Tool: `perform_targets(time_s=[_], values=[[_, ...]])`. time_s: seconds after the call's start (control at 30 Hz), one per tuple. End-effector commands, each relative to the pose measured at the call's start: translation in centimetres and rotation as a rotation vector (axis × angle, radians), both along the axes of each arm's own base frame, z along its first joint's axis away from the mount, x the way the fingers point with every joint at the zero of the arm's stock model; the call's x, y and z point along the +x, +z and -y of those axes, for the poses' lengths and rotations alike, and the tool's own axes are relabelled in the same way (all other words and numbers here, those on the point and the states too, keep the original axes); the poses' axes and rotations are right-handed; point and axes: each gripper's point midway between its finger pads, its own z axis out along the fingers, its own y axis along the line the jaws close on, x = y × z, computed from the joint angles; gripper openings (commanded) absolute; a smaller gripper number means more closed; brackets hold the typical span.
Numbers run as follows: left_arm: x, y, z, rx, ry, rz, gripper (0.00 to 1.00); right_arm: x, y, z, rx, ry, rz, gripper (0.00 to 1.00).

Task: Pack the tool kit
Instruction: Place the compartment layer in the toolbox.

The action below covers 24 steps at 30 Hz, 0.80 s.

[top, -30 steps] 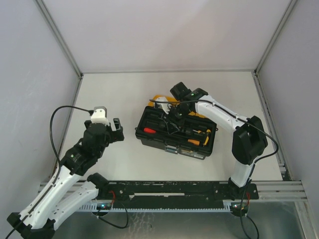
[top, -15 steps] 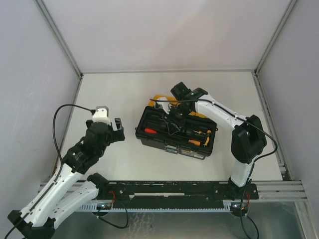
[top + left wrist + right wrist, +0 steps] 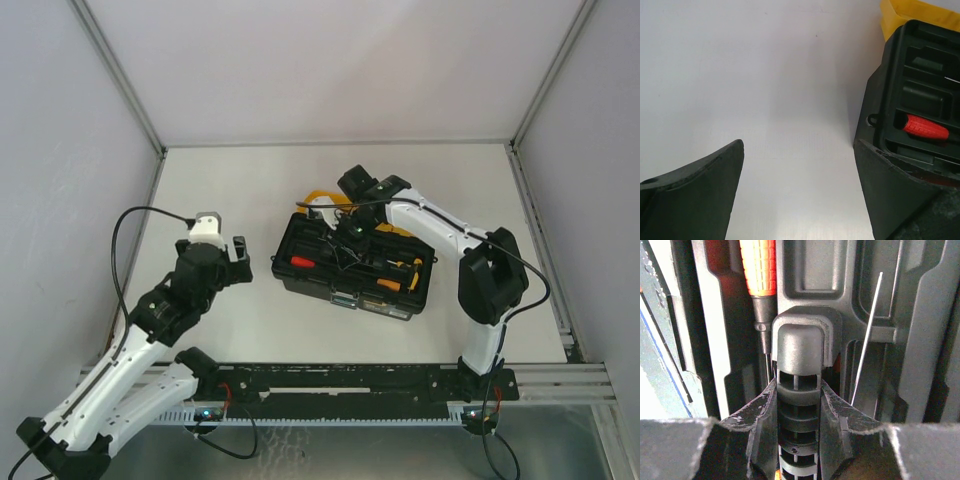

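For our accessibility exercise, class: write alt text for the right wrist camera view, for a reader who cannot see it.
The right gripper pinches a black ribbed handle standing up from the toolbox's black inner tray. An orange-handled screwdriver lies in a tray slot just beside it.

Black toolbox (image 3: 390, 300), yellow lid (image 3: 900, 11), red screwdriver handle (image 3: 926, 127), latch (image 3: 345, 297) perhaps teal.

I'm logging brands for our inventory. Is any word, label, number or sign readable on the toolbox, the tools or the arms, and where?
None can be read.
The toolbox shows no lettering in any view.
The pale patch at its latch is too small to read.
The red-handled screwdriver and the tray handle in the right hand are plain.
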Motion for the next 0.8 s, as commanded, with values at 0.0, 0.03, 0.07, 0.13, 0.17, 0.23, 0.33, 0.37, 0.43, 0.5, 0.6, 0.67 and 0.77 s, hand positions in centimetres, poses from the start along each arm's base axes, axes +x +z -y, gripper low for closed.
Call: perform_targets(time_s=[0.0, 0.03, 0.07, 0.13, 0.17, 0.23, 0.33, 0.37, 0.43, 0.5, 0.6, 0.67, 0.77], values=[[0.5, 0.4, 0.6, -0.025, -0.006, 0.016, 0.94, 1.2, -0.2, -0.2, -0.018, 0.019, 0.089, 0.00], [0.5, 0.4, 0.6, -0.026, -0.010, 0.016, 0.94, 1.4, -0.5, -0.2, -0.017, 0.007, 0.073, 0.00], [0.5, 0.4, 0.5, -0.023, -0.008, 0.017, 0.94, 1.6, -0.8, 0.0, -0.018, -0.004, 0.059, 0.00], [0.5, 0.5, 0.5, -0.023, -0.006, 0.019, 0.94, 1.9, -1.6, 0.3, -0.035, -0.021, 0.042, 0.00], [0.5, 0.5, 0.4, -0.022, -0.005, 0.021, 0.94, 1.9, -1.8, 0.5, -0.044, -0.028, 0.035, 0.00], [0.4, 0.6, 0.4, -0.023, -0.003, 0.023, 0.94, 1.7, -1.7, 0.6, -0.045, -0.037, 0.028, 0.02], [0.5, 0.5, 0.5, -0.027, -0.006, 0.023, 0.95, 1.5, -0.9, 0.6, -0.032, -0.054, 0.036, 0.06], [0.5, 0.5, 0.6, -0.027, -0.007, 0.022, 0.95, 1.5, -0.5, 0.7, -0.023, -0.058, 0.046, 0.09], [0.6, 0.4, 0.7, -0.026, -0.011, 0.017, 0.95, 1.6, 0.5, 0.7, -0.009, -0.075, 0.071, 0.19], [0.6, 0.3, 0.8, -0.028, -0.016, 0.013, 0.95, 1.7, 2.0, 0.6, 0.020, -0.085, 0.101, 0.27], [0.7, 0.3, 1.0, -0.030, -0.021, 0.012, 0.95, 1.9, 4.4, 0.4, 0.066, -0.103, 0.148, 0.37], [0.6, 0.3, 1.0, -0.031, -0.023, 0.013, 0.95, 2.1, 5.8, 0.4, 0.088, -0.120, 0.188, 0.44], [0.6, 0.3, 1.0, -0.035, -0.026, 0.017, 0.95, 2.2, 7.4, 0.6, 0.127, -0.131, 0.216, 0.46]])
